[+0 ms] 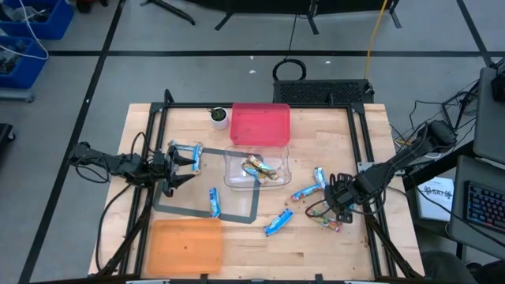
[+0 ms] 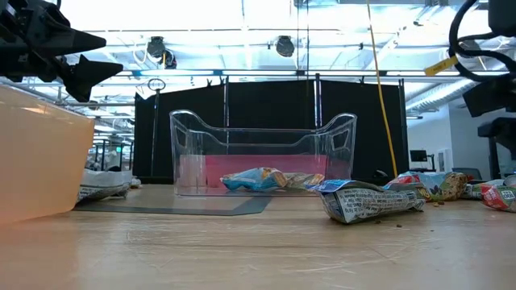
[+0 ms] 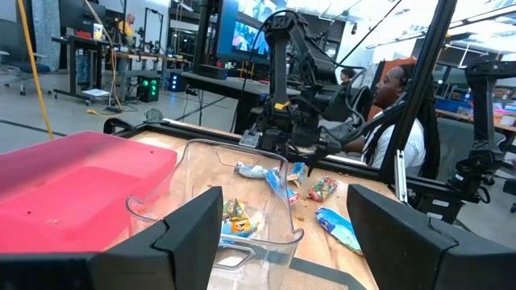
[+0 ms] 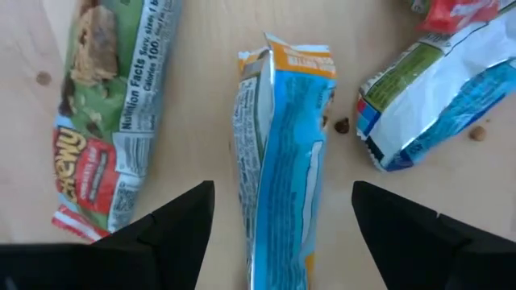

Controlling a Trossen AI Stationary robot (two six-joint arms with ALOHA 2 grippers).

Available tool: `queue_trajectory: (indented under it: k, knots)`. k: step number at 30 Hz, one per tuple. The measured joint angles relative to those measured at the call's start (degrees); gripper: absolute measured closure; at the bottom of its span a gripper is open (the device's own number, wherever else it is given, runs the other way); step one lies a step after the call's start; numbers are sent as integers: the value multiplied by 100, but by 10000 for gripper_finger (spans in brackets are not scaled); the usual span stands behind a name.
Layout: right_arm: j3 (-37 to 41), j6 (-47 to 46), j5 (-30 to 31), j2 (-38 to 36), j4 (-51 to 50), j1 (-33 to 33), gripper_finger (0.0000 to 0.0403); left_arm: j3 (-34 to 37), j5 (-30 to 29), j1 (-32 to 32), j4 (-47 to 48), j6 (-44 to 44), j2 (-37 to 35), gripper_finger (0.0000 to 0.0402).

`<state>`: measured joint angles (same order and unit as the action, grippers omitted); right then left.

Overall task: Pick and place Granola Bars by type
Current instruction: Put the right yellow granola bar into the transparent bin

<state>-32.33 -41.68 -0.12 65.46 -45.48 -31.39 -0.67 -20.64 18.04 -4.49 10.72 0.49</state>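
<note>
The right gripper is held wide open above a blue granola bar, untouched. The left gripper, spread empty, is positioned beside the clear bin.

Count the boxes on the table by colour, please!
red box: 1
clear box: 1
orange box: 1
Total: 3
</note>
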Motion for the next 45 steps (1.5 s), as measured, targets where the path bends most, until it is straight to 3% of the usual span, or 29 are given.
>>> queue_trajectory:
  k: [8,24,37,45]
  knots:
    - [17,41,209,101,450,6,135,0,0,-1,-2,1,-1,133]
    - [233,-107,193,99,757,8,220,0,0,-1,-2,0,0,133]
    - [235,-222,-44,97,807,4,387,0,-1,-1,-1,1,0,133]
    - [235,-265,-159,97,769,4,387,0,-2,0,-2,0,-2,133]
